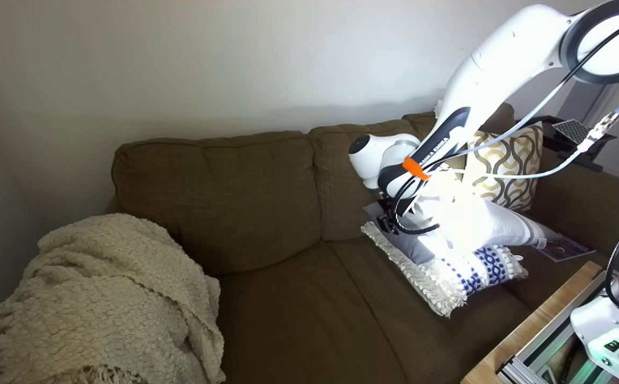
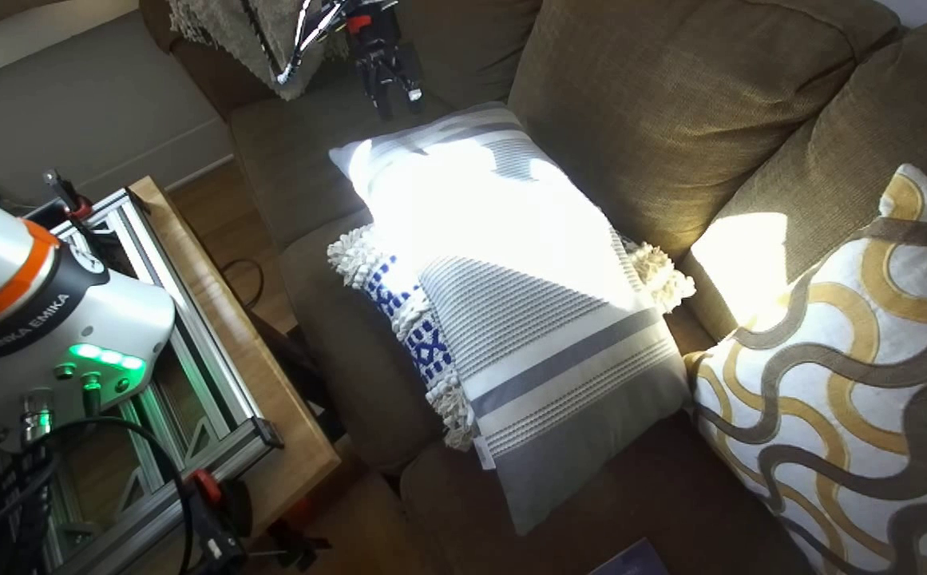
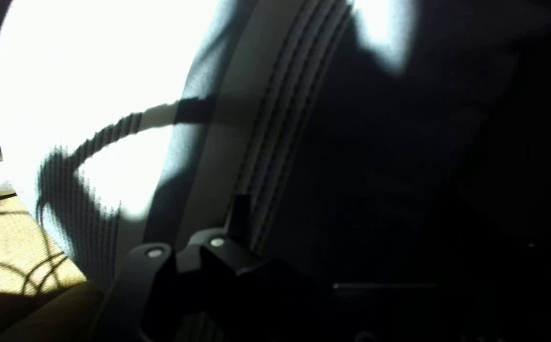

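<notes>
My gripper [image 1: 388, 223] is black and points down at the grey end of a striped pillow [image 1: 410, 240]. In an exterior view the gripper [image 2: 399, 97] is just past the far end of this grey and white striped pillow [image 2: 559, 327], with its fingers apart and nothing seen between them. I cannot tell whether it touches the pillow. In the wrist view one finger [image 3: 241, 209] stands over the striped pillow [image 3: 284, 109]; the other finger is lost in the dark. The striped pillow lies on a blue and white tasselled pillow [image 2: 427, 347]. Glare washes out its middle.
A brown couch [image 1: 288, 314] bears the pillows. A cream blanket [image 1: 106, 288] covers its far end. A pillow with wavy gold and grey lines [image 2: 854, 383] leans at the opposite end, near a booklet [image 1: 562, 248]. The wood-edged robot stand [image 2: 287, 415] fronts the couch.
</notes>
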### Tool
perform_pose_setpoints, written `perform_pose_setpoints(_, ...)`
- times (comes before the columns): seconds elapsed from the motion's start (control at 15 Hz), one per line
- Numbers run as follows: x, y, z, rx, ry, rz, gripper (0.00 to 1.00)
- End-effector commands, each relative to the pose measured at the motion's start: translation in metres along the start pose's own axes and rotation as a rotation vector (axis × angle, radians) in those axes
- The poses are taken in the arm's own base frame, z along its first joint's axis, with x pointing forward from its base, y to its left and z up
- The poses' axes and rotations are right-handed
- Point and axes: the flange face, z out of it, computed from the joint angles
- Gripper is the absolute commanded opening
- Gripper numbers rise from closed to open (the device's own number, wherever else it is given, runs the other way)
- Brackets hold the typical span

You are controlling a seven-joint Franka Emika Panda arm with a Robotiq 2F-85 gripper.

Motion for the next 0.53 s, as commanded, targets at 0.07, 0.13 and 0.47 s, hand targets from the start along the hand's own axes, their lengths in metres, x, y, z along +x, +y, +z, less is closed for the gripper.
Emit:
perform_pose_setpoints(0.07, 0.024, -0.023, 0.032, -0.075, 0.044, 0.010, 1.00)
perform_pose_setpoints(0.13, 0.026, -0.027, 0.037, -0.082, 0.036, 0.012, 1.00)
perform_pose_setpoints(0.47, 0.032, -0.028, 0.053, -0.138, -0.040, -0.015, 0.49)
